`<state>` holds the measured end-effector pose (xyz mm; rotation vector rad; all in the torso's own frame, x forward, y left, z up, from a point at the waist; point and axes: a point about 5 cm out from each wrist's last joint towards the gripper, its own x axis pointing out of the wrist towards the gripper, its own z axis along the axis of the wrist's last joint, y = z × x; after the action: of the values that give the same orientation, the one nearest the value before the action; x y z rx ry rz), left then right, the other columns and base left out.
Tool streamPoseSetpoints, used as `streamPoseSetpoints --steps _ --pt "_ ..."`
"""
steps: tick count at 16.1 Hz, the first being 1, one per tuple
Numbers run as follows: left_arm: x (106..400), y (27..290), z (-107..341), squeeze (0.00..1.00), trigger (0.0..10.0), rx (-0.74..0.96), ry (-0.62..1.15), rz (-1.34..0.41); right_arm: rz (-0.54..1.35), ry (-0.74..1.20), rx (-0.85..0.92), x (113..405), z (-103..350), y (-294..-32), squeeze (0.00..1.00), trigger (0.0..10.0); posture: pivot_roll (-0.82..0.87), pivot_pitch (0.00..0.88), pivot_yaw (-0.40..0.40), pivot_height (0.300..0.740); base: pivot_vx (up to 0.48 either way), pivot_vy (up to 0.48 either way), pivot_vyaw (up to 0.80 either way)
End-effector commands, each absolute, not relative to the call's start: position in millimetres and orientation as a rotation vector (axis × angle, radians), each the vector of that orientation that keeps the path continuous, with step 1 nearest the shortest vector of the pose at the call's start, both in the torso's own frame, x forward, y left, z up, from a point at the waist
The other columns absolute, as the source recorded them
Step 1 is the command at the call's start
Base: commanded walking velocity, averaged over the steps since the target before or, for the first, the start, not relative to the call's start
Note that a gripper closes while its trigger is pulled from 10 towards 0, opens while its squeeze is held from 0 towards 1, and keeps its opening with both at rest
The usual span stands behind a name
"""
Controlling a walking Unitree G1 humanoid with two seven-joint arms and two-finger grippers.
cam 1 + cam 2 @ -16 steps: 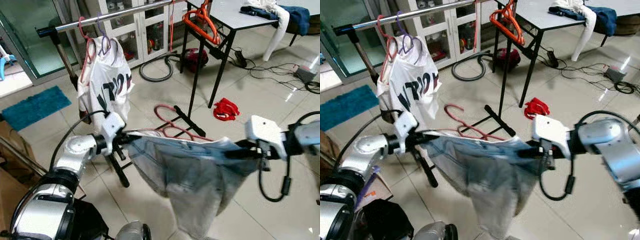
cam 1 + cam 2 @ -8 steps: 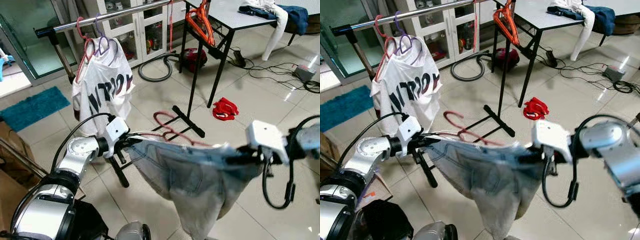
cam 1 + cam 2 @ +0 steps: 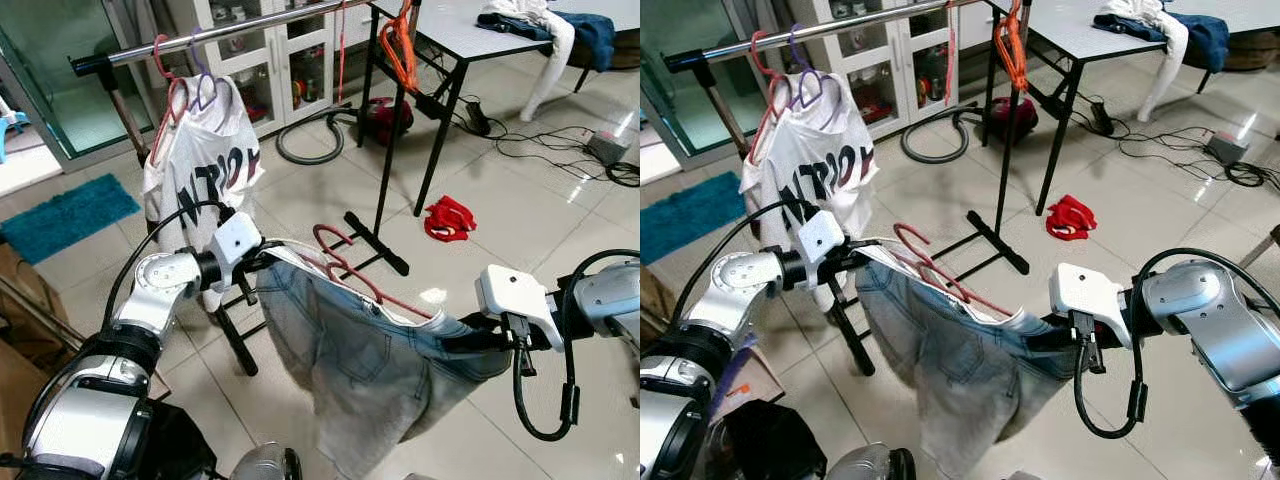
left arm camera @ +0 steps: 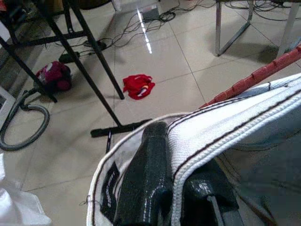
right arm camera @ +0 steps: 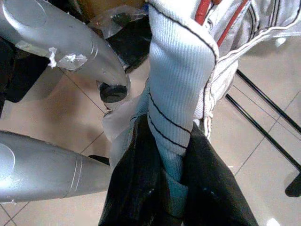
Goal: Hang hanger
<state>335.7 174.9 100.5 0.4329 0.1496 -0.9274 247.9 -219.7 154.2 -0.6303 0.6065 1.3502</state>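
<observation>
Light blue denim jeans [image 3: 370,365] on pinkish-red plastic hanger [image 3: 345,270], held mid-air betw both grippers, below silver metal rail [image 3: 230,30]. L gripper [image 3: 262,262] jaws pinching waistband; R gripper [image 3: 455,342] jaws pinching other end, lower.

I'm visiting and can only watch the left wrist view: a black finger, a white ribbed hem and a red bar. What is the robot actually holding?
Observer: A pair of light blue jeans, stretched between both tools by the waistband, legs hanging down.
Operator: And that red bar?
Observer: It is a pink-red hanger lying along the waistband, its hook near the left tool.
Operator: Is the other end gripped too?
Observer: Yes, the right tool is shut on the waistband's ribbed edge.
Operator: Where would it hang?
Observer: A silver rail stands ahead, already carrying a white printed T-shirt on hangers.
</observation>
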Motion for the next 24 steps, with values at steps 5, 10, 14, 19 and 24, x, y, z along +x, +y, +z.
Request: streamPoseSetpoints --steps 5,10,14,19,24 --pt "336.1 147.7 134.5 0.0 0.0 0.457 -0.043 -1.036 1.262 0.684 -0.593 256.3 123.5 -216.0 0.0 10.0 -0.13 0.0 0.076 0.74 0.0 0.0 0.0" --pt "336.6 132.0 167.3 0.0 0.0 0.474 -0.169 -1.081 1.195 0.716 -0.555 265.4 103.3 -210.9 0.0 10.0 -0.12 0.0 0.077 0.74 0.0 0.0 0.0" --pt "322.0 122.6 149.6 0.0 0.0 0.425 -0.088 -1.159 1.05 0.522 -0.404 291.7 106.8 -175.0 0.0 10.0 -0.12 0.0 0.079 0.74 0.0 0.0 0.0" --pt "304.8 121.4 119.4 0.0 0.0 0.371 0.057 -1.225 1.026 0.365 -0.295 299.5 117.0 -145.6 0.0 10.0 -0.11 0.0 0.074 0.74 0.0 0.0 0.0" --pt "308.0 127.0 120.1 0.0 0.0 0.406 0.08 -1.207 1.188 0.465 -0.31 275.4 103.6 -142.2 0.0 10.0 -0.11 0.0 0.073 0.74 0.0 0.0 0.0"
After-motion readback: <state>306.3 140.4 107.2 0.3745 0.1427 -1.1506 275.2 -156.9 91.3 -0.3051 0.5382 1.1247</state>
